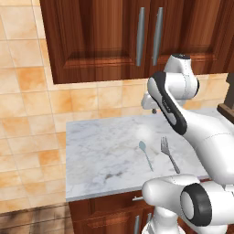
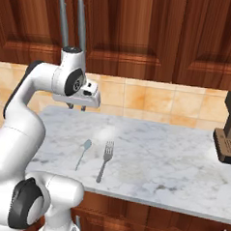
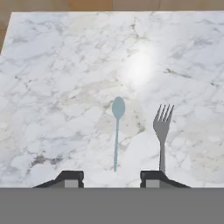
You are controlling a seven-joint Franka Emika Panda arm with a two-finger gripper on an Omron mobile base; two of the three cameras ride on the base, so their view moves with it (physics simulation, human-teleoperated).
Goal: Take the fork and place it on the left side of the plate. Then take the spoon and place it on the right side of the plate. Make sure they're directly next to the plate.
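The pale blue-grey spoon (image 1: 146, 154) (image 2: 82, 153) (image 3: 117, 131) and the grey fork (image 1: 169, 154) (image 2: 105, 160) (image 3: 162, 131) lie side by side on the marble counter (image 1: 100, 151), handles toward the front edge, the spoon left of the fork. My gripper (image 2: 76, 107) (image 3: 111, 178) hangs well above the counter, over their handles, open, with nothing between its fingers. In the hand view the spoon's handle ends between the two fingertips (image 3: 70, 177) and the fork's handle runs to the right one. The plate is out of view.
A dark coffee machine (image 2: 229, 129) (image 1: 227, 98) stands at the counter's right end. Wooden cabinets (image 2: 142, 32) hang over the tiled back wall. The counter's left edge (image 1: 67, 155) drops off beside a tiled wall.
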